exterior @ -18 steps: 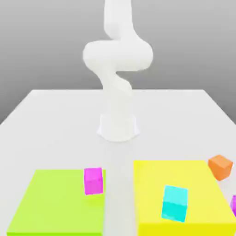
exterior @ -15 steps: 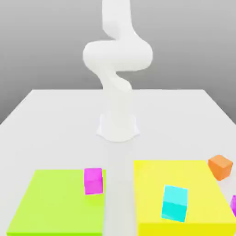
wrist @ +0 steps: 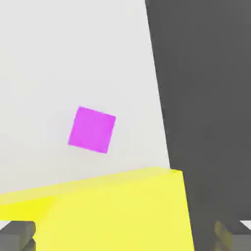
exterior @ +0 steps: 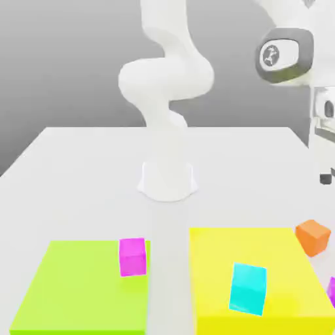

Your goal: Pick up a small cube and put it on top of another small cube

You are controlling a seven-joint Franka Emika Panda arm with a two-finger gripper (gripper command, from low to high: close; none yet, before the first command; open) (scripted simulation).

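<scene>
Gripper (wrist: 125, 236) open — above table; orange cube (exterior: 313, 237) beside yellow block (exterior: 255, 275).

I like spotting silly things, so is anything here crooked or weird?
Yes, a little! On the yellow block, the cyan cube sits slightly turned, so its sides don't line up with the block's edges. The orange cube looks turned too, beside the block. I can't see anything spilled or broken.
</scene>
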